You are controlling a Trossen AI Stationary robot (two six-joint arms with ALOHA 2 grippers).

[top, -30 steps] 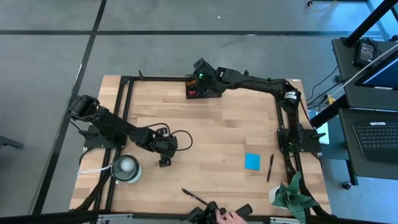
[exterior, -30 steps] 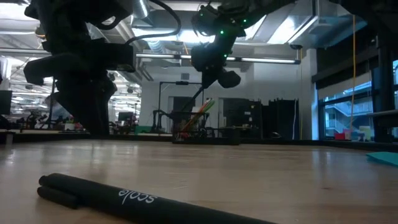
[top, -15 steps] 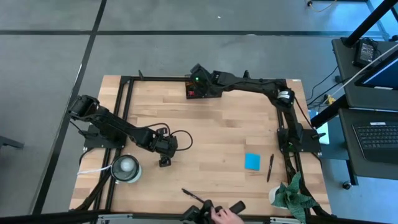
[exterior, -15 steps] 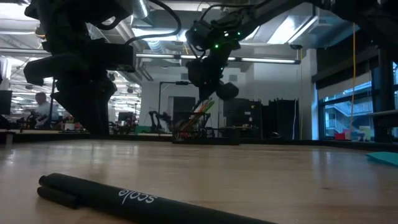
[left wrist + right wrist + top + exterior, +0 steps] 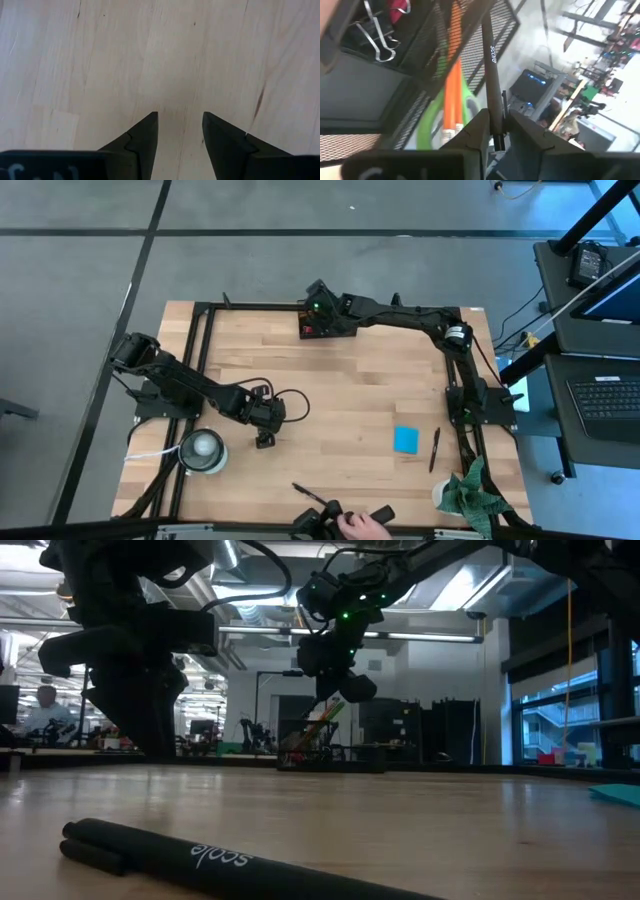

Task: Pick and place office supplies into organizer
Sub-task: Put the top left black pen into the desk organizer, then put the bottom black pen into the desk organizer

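The black mesh organizer (image 5: 312, 330) stands at the table's far edge. In the right wrist view it (image 5: 415, 60) holds orange pencils (image 5: 452, 80), green-handled scissors (image 5: 434, 117), a binder clip (image 5: 379, 44) and a red piece (image 5: 400, 7). My right gripper (image 5: 318, 308) hovers over it, shut on a black pen (image 5: 491, 65). My left gripper (image 5: 264, 438) hangs open over bare wood at left centre. A blue note pad (image 5: 406, 439) and a second black pen (image 5: 434, 450) lie flat at the right. A third pen (image 5: 310, 494) lies near the near edge. My right gripper (image 5: 496, 134) pinches the black pen at one end (image 5: 495, 117) between its two fingers (image 5: 476, 127), which lie across it. The pen is lifted and slants down from the fingers. Its free end (image 5: 484, 30) points at the mesh compartment beside the pencils; whether it touches there I cannot tell.
A round lamp-like device sits at the near left and a green potted plant at the near right corner. A person's hand (image 5: 355, 525) reaches in at the near edge. The black metal frame (image 5: 200, 360) borders the table. The third pen (image 5: 200, 855) fills the low view's foreground.
My right gripper, with the pen, has shifted a little toward the table's left over the organizer and come down slightly, the pen tipping with it. The person's hand at the near edge has moved a little. My left arm has kept still.
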